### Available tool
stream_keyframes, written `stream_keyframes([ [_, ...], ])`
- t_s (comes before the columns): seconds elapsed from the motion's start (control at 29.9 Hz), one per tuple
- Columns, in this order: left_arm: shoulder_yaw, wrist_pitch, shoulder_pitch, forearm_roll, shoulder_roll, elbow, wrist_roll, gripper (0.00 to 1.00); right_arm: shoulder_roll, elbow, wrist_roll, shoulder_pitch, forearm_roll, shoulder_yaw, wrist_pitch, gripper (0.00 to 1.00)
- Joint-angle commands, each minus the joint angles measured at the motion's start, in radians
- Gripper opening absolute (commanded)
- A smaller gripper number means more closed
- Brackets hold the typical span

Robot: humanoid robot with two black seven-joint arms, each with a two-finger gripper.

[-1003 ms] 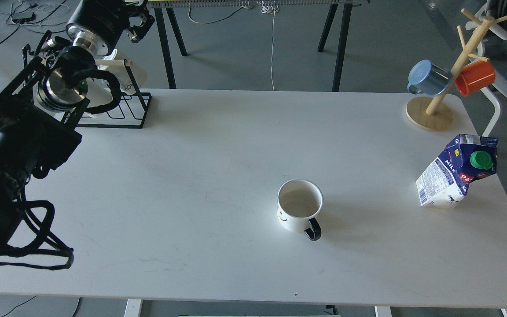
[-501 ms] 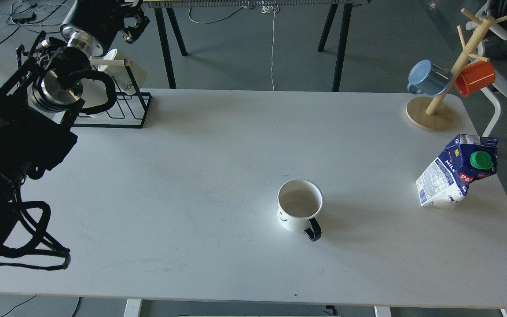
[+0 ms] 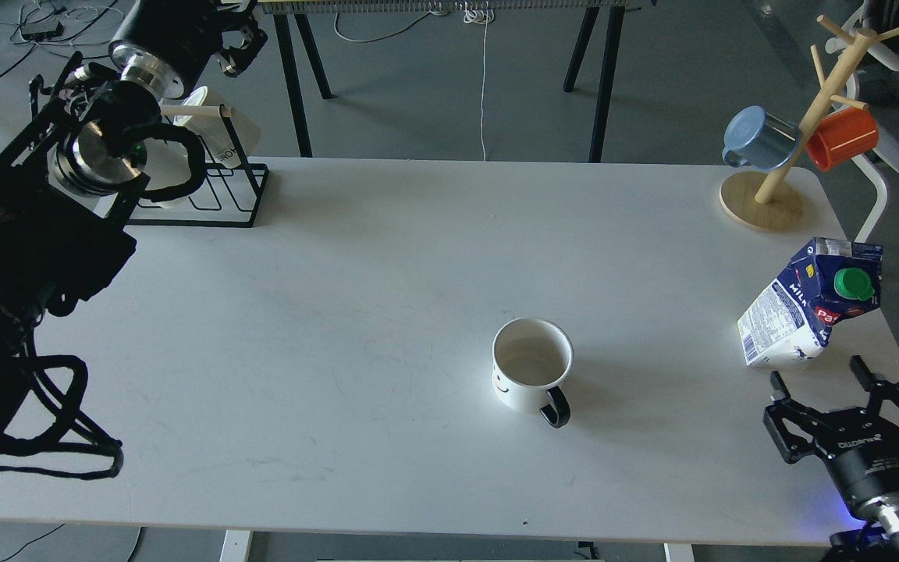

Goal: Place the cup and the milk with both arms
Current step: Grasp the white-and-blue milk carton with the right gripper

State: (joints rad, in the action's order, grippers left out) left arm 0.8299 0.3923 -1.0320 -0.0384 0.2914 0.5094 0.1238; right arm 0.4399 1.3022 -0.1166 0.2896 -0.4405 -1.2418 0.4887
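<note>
Our right hand (image 3: pixel 843 390) sits at the bench's (image 3: pixel 340 312) near right corner, fingers apart and empty, just below the milk (image 3: pixel 804 308). Our left hand (image 3: pixel 235 39) hangs far back left, too dark to tell its state. To grasp well, we should straddle the upright blue-and-white carton squarely below its green cap. The cup (image 3: pixel 532 373), white with smiley and black handle, stands upright mid-bench.

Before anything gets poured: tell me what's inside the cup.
The cup stands upright with its mouth open to the head view. Only its bare pale inner wall and bottom show; nothing lies inside. No part of the interior is covered.
</note>
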Motion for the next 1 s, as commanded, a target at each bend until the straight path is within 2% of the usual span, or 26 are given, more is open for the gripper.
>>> stream_keyframes([
  [0.0, 0.0, -0.001, 0.0, 0.0, 0.005, 0.0, -0.003, 1.0, -0.023, -0.004, -0.001, -0.047, 0.005, -0.004, 0.0, 0.94],
  [0.23, 0.0, 0.0, 0.003, 0.0, 0.025, 0.0, -0.004, 0.99, -0.023, -0.004, -0.012, -0.07, 0.005, -0.034, 0.0, 0.97],
  [0.47, 0.0, 0.0, 0.001, 0.0, 0.034, 0.0, -0.004, 1.0, -0.015, -0.011, -0.011, -0.084, 0.005, -0.065, 0.0, 0.95],
  [0.57, 0.0, -0.001, 0.0, 0.0, 0.031, 0.0, -0.004, 1.0, -0.023, -0.027, -0.012, -0.102, 0.005, -0.067, 0.0, 0.87],
  [0.7, 0.0, -0.004, 0.004, 0.002, 0.032, 0.0, -0.004, 1.0, -0.023, -0.072, -0.012, -0.13, 0.005, -0.071, 0.0, 0.71],
  [0.77, 0.0, -0.003, 0.006, 0.0, 0.034, 0.0, -0.004, 1.0, -0.023, -0.092, -0.009, -0.141, 0.005, -0.07, 0.0, 0.59],
  [0.84, 0.0, -0.003, 0.006, 0.002, 0.035, 0.0, -0.004, 1.0, -0.023, -0.095, -0.009, -0.15, 0.005, -0.064, 0.0, 0.4],
  [0.97, 0.0, -0.003, -0.002, 0.002, 0.037, 0.0, -0.004, 1.0, -0.024, -0.098, -0.009, -0.17, 0.005, -0.056, 0.0, 0.22],
])
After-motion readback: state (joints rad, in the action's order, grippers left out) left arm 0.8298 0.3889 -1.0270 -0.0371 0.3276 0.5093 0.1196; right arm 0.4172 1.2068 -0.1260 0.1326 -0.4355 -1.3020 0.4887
